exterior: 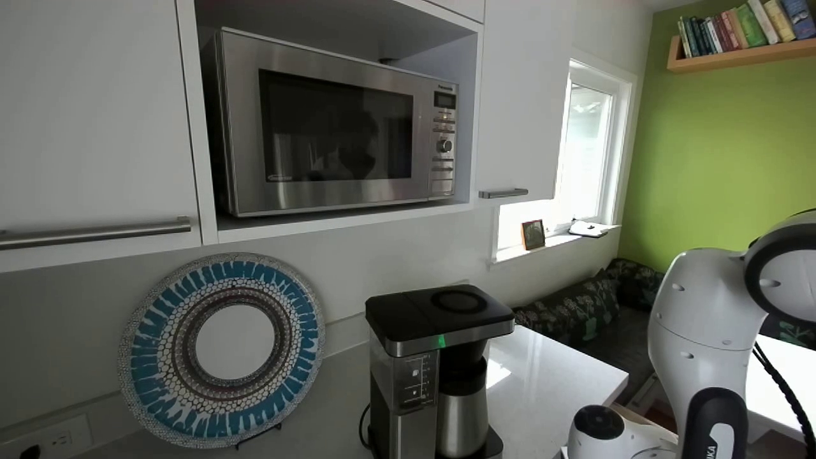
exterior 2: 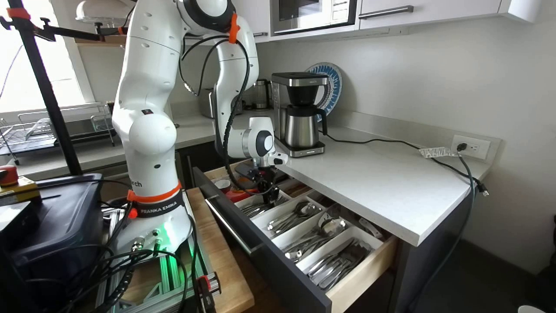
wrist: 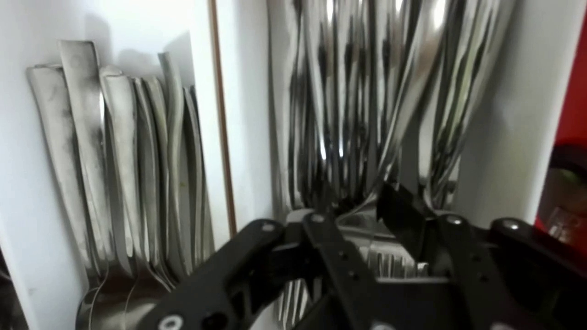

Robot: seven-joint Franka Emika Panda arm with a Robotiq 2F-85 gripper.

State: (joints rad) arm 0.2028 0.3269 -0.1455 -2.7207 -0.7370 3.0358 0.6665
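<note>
Wrist view: step in hand reads as seating or freeing the gripper (wrist: 358,201) around one fork (wrist: 403,112) in the fork compartment (wrist: 509,142) of the white cutlery tray (wrist: 250,68); next move likely calls for keeping the fingertips centred on the fork's neck, clear of neighbouring handles; fingers stand parted, plain gap between tips, nothing evidently clamped; that fork lies slantwise over other forks (wrist: 341,87), handle running out ahead of the gripper, neck in the gap, tines further down between the fingers; blur here, so whether a fingertip touches it is hard to say; spoons (wrist: 126,114) lie one compartment over; red item (wrist: 577,110) sits just beyond the opposite wall; in an exterior view, the drawer (exterior 2: 365,274) stands pulled out below the counter (exterior 2: 360,182), coffee maker (exterior 2: 302,128) on top, gripper low inside.
</note>
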